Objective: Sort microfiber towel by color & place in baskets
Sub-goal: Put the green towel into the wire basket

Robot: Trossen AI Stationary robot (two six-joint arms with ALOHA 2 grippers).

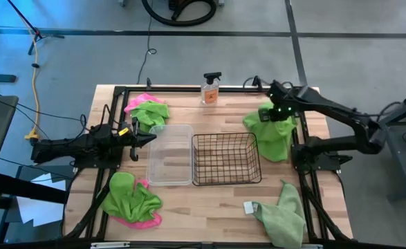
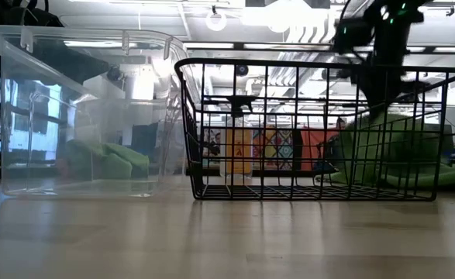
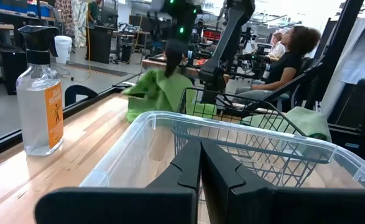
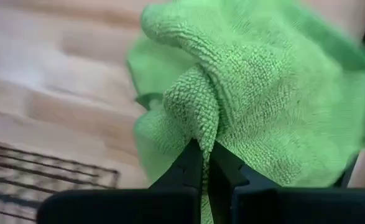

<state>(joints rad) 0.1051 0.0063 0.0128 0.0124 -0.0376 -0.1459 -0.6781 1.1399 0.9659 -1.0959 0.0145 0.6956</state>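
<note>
Two fingers of right gripper (image 4: 202, 163) were pinched shut on bright green microfiber towel (image 1: 275, 131), at 3 o'clock of black wire-mesh basket (image 1: 225, 159); thin fold grip; cloth could slip or snag basket rim.

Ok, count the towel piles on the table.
4: far-left pile, near-left pile, near-right towel, and the green towel pinched by the right gripper. Some may be hidden.

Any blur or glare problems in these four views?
Right wrist view: green towel soft toward its far edge, sharp at the pinch. Low view: ceiling lights blow out behind the clear tub and wire basket. Left wrist view: near dark fingers out of focus. High view: even.
</note>
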